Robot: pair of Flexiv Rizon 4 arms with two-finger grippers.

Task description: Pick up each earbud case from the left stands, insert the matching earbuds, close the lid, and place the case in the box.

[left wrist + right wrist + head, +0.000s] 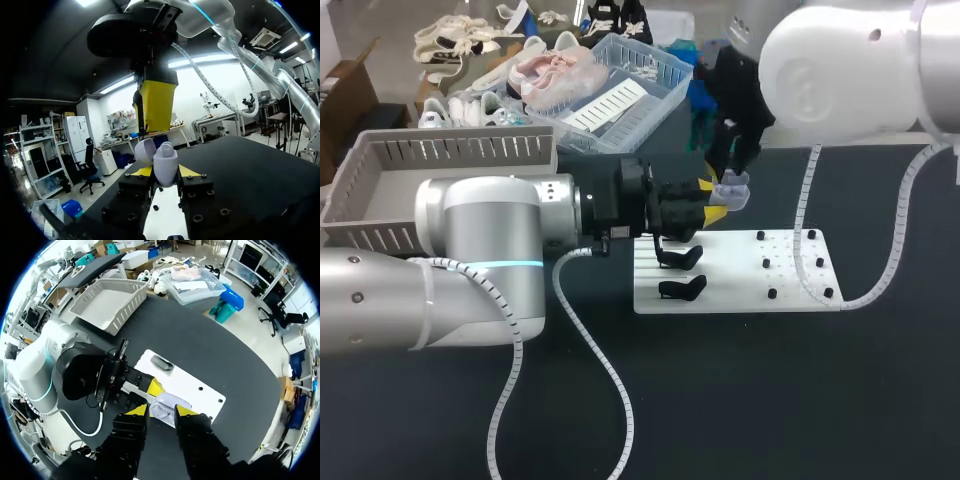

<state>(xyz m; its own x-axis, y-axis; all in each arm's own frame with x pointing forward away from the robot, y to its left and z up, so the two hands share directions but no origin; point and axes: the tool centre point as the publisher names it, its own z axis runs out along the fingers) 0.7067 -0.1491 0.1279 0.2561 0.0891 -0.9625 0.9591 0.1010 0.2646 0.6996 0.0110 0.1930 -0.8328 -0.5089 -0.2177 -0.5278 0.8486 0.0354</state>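
Note:
A pale lavender earbud case (734, 188) is held above the white stand board (790, 285), its lid (145, 150) hinged open. My left gripper (718, 203) is shut on the case body (165, 167), one yellow tip on each side. An earbud (166, 146) shows at the case's mouth. My right gripper (738, 162) points down from just above the case, and a small gap separates its yellow fingers (157, 105) from it. In the right wrist view the case (165, 407) lies under and between the right gripper (161, 412) tips, which hold nothing I can see. Two black stands (680, 258) (682, 290) on the board's left are bare.
A grey slatted box (450, 160) sits at the back left, behind my left arm, and also shows in the right wrist view as the grey box (107, 302). A clear basket (665, 75) holding shoes and papers stands behind it. Small black pegs (767, 264) dot the board's right half.

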